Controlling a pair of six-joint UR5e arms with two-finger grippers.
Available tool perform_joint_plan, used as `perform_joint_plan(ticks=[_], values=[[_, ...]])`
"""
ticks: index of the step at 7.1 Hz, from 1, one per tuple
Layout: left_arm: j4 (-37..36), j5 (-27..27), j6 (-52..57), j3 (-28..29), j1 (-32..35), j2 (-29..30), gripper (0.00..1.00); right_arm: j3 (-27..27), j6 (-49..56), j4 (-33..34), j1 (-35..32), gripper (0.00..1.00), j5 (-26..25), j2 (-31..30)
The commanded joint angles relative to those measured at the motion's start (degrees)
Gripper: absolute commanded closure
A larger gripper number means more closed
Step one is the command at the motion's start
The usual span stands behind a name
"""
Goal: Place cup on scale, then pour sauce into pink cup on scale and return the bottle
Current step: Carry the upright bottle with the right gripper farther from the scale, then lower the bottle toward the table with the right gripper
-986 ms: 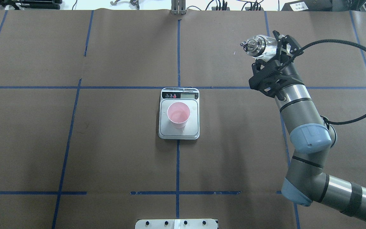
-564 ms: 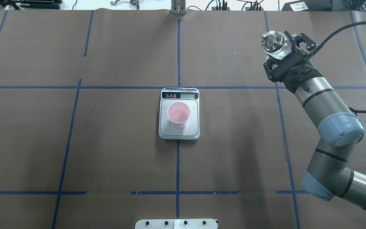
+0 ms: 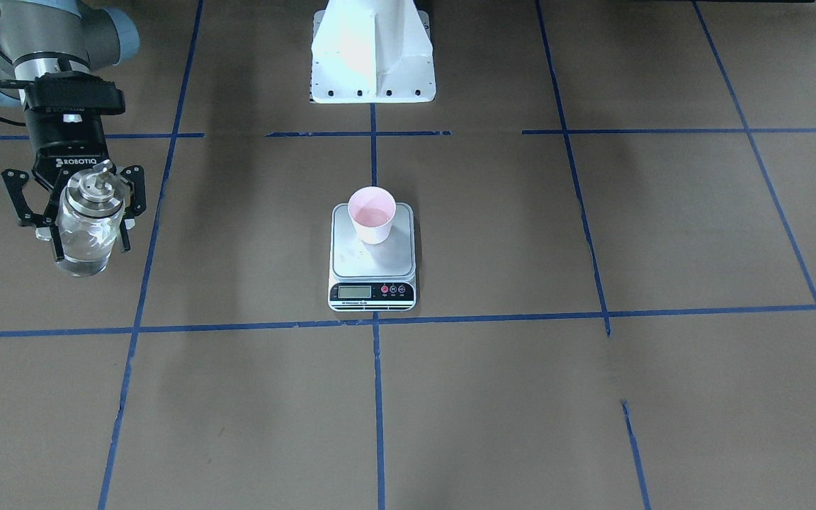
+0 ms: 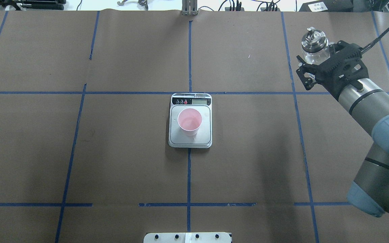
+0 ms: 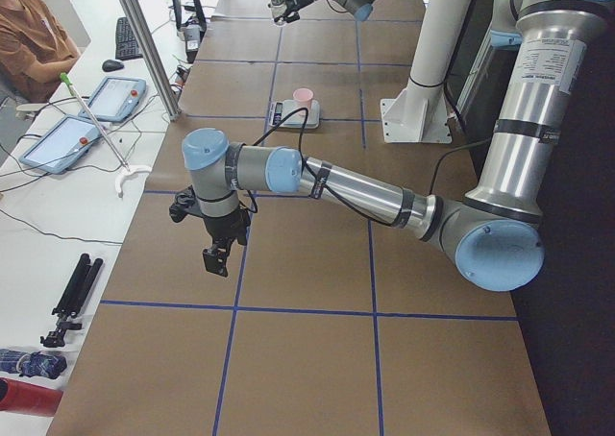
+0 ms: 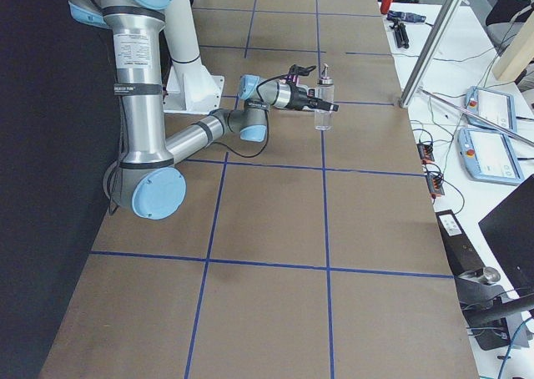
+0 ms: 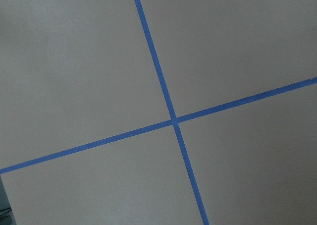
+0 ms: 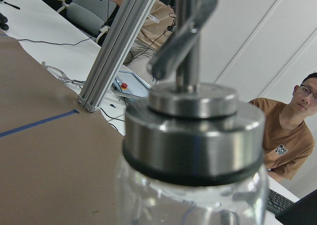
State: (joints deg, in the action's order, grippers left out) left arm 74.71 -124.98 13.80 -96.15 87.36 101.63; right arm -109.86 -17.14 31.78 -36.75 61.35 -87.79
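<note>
Glass bottle (image 3: 86, 255), smooth and breakable, hangs upright far right, well above table (image 3: 592, 397); right pincer (image 3: 89, 237) clamps its body; left pincer (image 5: 216, 258) state cannot be told.

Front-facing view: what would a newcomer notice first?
The right gripper, shut on the clear glass bottle and holding it upright on the robot's right side of the table. Then the pink cup standing on the silver scale at the table's centre, well apart from the bottle.
</note>
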Motion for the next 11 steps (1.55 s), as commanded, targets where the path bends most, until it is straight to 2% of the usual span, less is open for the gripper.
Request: perform_joint_plan(ticks=[1,3,6,8,9,11], values=[[0.0,0.0,0.0,0.0,0.0,0.2,0.0,-1.1,-12.6,-0.3,-0.3,1.0,2.4,-3.5],[-0.1,0.1,0.0,0.1,0.0,0.2,0.0,-1.1,-24.4,-1.2,-0.3,1.0,2.6,-5.2],[-0.1,0.0,0.0,0.4,-0.1,0.1,0.0,4.1,-35.6,-8.3,-0.1,1.0,-0.3,-7.6],[0.0,0.0,0.0,0.3,-0.1,0.1,0.0,6.5,-39.3,-8.2,1.8,1.0,-7.0,-7.7],[-0.1,-0.1,0.0,0.1,-0.1,0.1,0.0,7.4,-40.2,-8.0,5.3,1.0,-13.0,-7.6],[-0.1,0.0,0.0,0.2,-0.1,0.1,0.0,8.2,-40.3,-8.0,9.1,1.0,-17.2,-7.6]])
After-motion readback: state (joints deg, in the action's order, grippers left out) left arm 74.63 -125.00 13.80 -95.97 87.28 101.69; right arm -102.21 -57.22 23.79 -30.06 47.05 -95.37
